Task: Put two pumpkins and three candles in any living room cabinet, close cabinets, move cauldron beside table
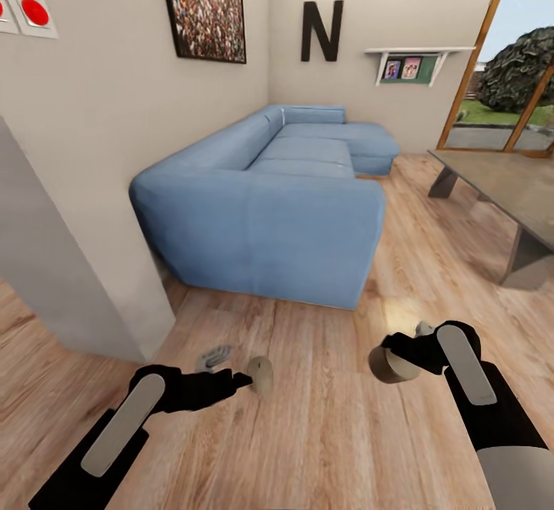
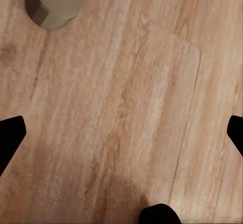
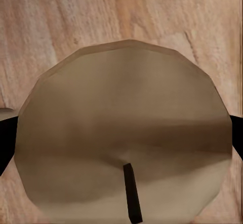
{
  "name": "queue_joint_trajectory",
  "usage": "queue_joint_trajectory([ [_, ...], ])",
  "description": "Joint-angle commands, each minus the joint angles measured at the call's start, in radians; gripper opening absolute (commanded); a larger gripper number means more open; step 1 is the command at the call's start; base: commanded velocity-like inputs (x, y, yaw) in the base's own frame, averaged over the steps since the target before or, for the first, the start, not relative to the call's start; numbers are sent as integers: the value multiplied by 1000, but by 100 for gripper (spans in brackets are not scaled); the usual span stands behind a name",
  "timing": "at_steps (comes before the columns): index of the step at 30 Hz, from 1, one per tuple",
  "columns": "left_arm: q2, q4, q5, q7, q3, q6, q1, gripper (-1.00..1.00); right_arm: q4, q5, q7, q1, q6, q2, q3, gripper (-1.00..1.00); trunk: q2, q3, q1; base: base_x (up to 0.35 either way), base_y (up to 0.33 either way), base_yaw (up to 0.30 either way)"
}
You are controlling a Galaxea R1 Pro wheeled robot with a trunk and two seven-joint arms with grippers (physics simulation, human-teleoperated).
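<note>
My right gripper (image 1: 402, 353) is shut on a stubby beige-tan candle (image 1: 387, 365), held a little above the wood floor. The right wrist view looks at this candle (image 3: 124, 127) end-on, dark wick toward the camera, with a black fingertip at each side. A second candle (image 1: 261, 375) stands on the floor just beyond the tips of my left gripper (image 1: 231, 380). In the left wrist view that candle (image 2: 53, 1) sits off to one side and apart from the left gripper (image 2: 121, 133), which is open with bare floor between its fingers (image 2: 10, 140).
A blue corner sofa (image 1: 269, 202) stands straight ahead. A low grey table (image 1: 500, 179) is at the right, in front of glass doors. A grey wall corner (image 1: 69, 264) juts out at the left. A small grey piece by the left gripper is part of that gripper.
</note>
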Motion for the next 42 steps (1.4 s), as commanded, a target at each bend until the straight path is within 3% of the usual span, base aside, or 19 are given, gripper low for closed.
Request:
queue_joint_trajectory([
  [1, 0, -1, 8, 12, -6, -1, -1, 100, -1, -9, -10, -1, 3, 0, 0, -100, 0, 0, 0, 0, -14, -249],
  [11, -8, 5, -18, 13, -12, -1, -1, 100, -1, -7, -11, -1, 3, 0, 0, -100, 0, 6, 0, 0, -2, -229],
  [17, -8, 25, -17, 13, 3, -1, -1, 100, -1, -6, -12, -1, 3, 0, 0, -100, 0, 7, 0, 167, 0, -19],
  [28, -8, 28, -17, 13, 6, -1, -1, 100, -1, -5, -12, -1, 3, 0, 1, -100, 0, 7, 0, 146, 55, 0],
  [38, -8, 88, -19, 13, 0, -3, -2, 100, -1, -5, -13, -1, 3, 0, 1, -100, 0, 7, 0, 196, -46, 0],
  [42, -8, 106, -19, 13, 22, -4, -2, 100, -1, -5, -13, -1, 3, 0, 1, -100, 0, 7, 0, 18, -7, 0],
])
